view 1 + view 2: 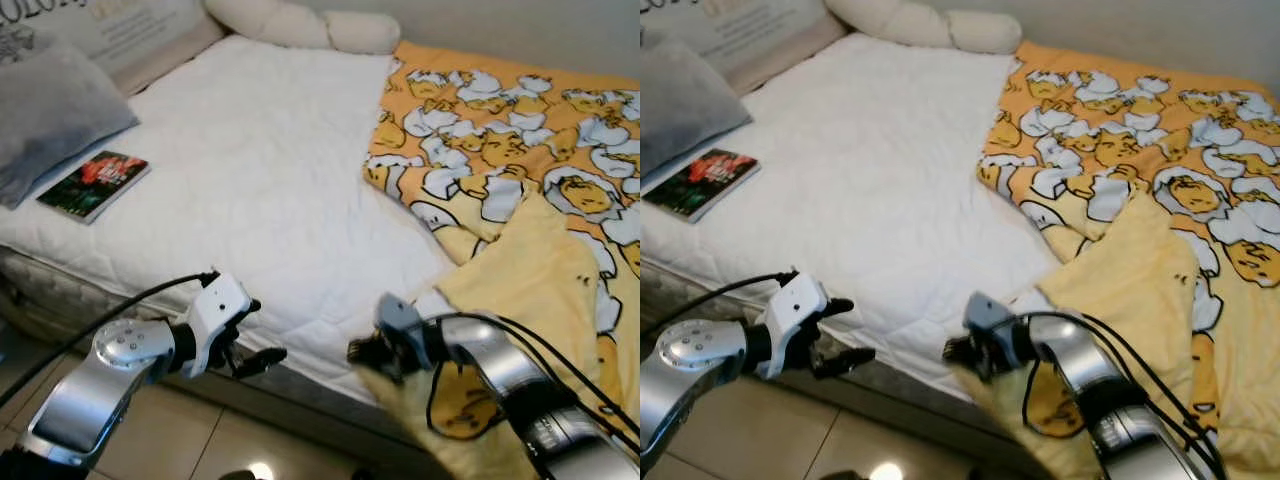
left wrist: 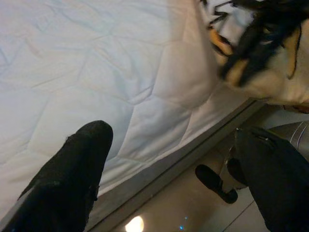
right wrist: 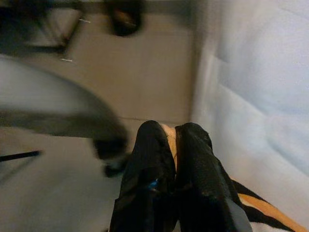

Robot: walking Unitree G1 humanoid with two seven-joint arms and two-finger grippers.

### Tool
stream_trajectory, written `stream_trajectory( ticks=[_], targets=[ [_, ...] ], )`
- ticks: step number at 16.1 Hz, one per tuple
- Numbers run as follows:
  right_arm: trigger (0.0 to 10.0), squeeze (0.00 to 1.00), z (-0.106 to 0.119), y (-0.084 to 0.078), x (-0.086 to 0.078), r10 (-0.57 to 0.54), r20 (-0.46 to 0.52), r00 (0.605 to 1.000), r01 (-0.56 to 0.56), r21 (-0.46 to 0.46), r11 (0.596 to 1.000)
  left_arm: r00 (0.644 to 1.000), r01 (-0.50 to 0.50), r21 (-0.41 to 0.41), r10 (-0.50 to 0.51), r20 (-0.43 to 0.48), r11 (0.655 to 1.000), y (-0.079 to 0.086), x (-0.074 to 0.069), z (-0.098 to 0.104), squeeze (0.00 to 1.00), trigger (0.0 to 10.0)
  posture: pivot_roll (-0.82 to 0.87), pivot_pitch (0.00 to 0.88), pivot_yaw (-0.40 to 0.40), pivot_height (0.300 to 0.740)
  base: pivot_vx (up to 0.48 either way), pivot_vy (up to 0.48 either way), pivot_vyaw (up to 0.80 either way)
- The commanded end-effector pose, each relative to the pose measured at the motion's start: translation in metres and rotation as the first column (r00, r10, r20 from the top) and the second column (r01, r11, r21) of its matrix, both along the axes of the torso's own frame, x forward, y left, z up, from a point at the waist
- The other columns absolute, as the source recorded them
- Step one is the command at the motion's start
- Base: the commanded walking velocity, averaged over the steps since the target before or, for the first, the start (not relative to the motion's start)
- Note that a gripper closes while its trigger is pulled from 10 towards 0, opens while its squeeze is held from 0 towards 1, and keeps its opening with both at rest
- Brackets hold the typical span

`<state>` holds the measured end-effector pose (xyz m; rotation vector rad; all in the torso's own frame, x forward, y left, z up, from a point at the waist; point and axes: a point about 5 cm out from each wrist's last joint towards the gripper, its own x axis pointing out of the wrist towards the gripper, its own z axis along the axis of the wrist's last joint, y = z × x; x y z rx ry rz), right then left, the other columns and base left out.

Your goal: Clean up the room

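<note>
Two grippers at the bed's near edge: right gripper pinching the yellow blanket corner, left gripper spread. White mattress bare, book beside grey pillow, tiled floor.

Wide bare stretch of white mattress from near edge to pillows: open for reaching. Book near left edge, just beside grey pillow. Long cream pillow at far head end. Patterned yellow blanket heaped over right half, corner hanging over near edge. Left gripper, fingers spread, low at bed edge over bare floor tiles; right gripper near, pinching blanket corner.
</note>
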<state>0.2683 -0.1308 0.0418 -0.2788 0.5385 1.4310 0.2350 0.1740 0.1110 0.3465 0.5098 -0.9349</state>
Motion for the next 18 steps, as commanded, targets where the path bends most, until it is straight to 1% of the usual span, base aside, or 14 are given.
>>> stream_trajectory(
  ticks=[1,2,3,4,5,6,8,11,14,15,16,17,18],
  targets=[
    [0.0,0.0,0.01,0.002,-0.004,0.078,-0.031,0.996,-0.076,0.051,0.996,1.0,0.012,0.0,-0.012,0.002,1.0,-0.003,0.0,0.001,0.0,10.0,0.01,0.0,-0.045,0.74,0.0,0.0,0.0],
    [2.7,0.0,0.006,0.0,-0.005,0.08,-0.014,0.997,-0.08,0.013,0.997,1.0,0.014,-0.002,-0.014,0.001,1.0,-0.004,0.0,0.002,0.0,10.0,0.02,0.0,-0.045,0.74,0.0,0.0,0.0],
    [10.0,0.0,0.0,-0.003,-0.005,0.076,0.037,0.996,-0.074,-0.056,0.996,1.0,0.016,-0.004,-0.016,0.002,1.0,-0.005,0.001,0.002,0.0,10.0,0.02,0.0,-0.045,0.74,0.0,0.0,0.0],
    [10.0,0.0,-0.005,-0.005,-0.003,0.037,0.049,0.998,-0.032,-0.094,0.995,1.0,0.016,-0.003,-0.016,0.002,1.0,-0.005,0.001,0.002,0.0,10.0,0.02,0.0,-0.044,0.74,0.0,0.0,0.0],
    [10.0,1.0,-0.006,-0.004,0.0,-0.03,0.027,0.999,0.032,-0.084,0.996,1.0,0.017,-0.003,-0.017,0.003,1.0,-0.005,0.001,0.002,0.0,10.0,0.02,0.0,-0.044,0.74,0.0,0.0,0.0],
    [10.0,1.0,-0.005,-0.002,-0.001,-0.037,0.0,0.999,0.037,-0.058,0.998,1.0,0.017,-0.002,-0.017,0.002,1.0,-0.005,0.001,0.002,0.0,10.0,0.02,0.0,-0.042,0.74,0.0,0.0,0.0],
    [10.0,1.0,-0.002,0.0,-0.002,-0.026,-0.02,0.999,0.025,-0.037,0.999,1.0,0.016,0.002,-0.016,0.004,1.0,-0.004,0.002,0.002,0.0,10.0,0.01,0.0,-0.043,0.74,0.0,0.0,0.0],
    [10.0,1.0,0.0,0.001,0.003,-0.048,-0.009,0.999,0.048,-0.035,0.998,1.0,0.013,-0.001,-0.013,0.006,1.0,-0.005,0.002,0.002,0.0,10.0,0.02,0.0,-0.049,0.74,0.0,0.0,0.0],
    [10.0,1.0,0.003,0.004,0.003,-0.042,-0.026,0.999,0.042,-0.027,0.999,1.0,0.011,-0.001,-0.011,0.007,1.0,-0.005,0.002,0.002,0.0,10.0,0.02,0.0,-0.054,0.74,0.0,0.0,0.0],
    [10.0,1.0,0.004,0.004,0.004,-0.057,-0.013,0.998,0.056,-0.03,0.998,1.0,0.01,0.0,-0.01,0.009,1.0,-0.005,0.003,0.002,0.0,10.0,0.02,0.0,-0.054,0.74,0.0,0.0,0.0],
    [10.0,1.0,0.002,0.002,0.01,-0.142,0.016,0.99,0.142,-0.061,0.988,1.0,0.008,0.001,-0.008,0.012,1.0,-0.005,0.004,0.002,0.0,10.0,0.02,0.0,-0.054,0.74,0.0,0.0,0.0],
    [10.0,1.0,0.001,0.002,0.014,-0.193,0.043,0.98,0.196,-0.076,0.978,1.0,0.007,0.001,-0.007,0.016,1.0,-0.005,0.004,0.002,0.0,10.0,0.02,0.0,-0.054,0.74,0.0,0.0,0.0],
    [10.0,1.0,-0.003,0.0,0.024,-0.341,0.089,0.936,0.349,-0.093,0.933,1.0,0.004,0.001,-0.004,0.021,1.0,-0.005,0.005,0.002,0.0,10.0,0.02,0.0,-0.057,0.74,0.0,0.0,0.0]
  ],
)
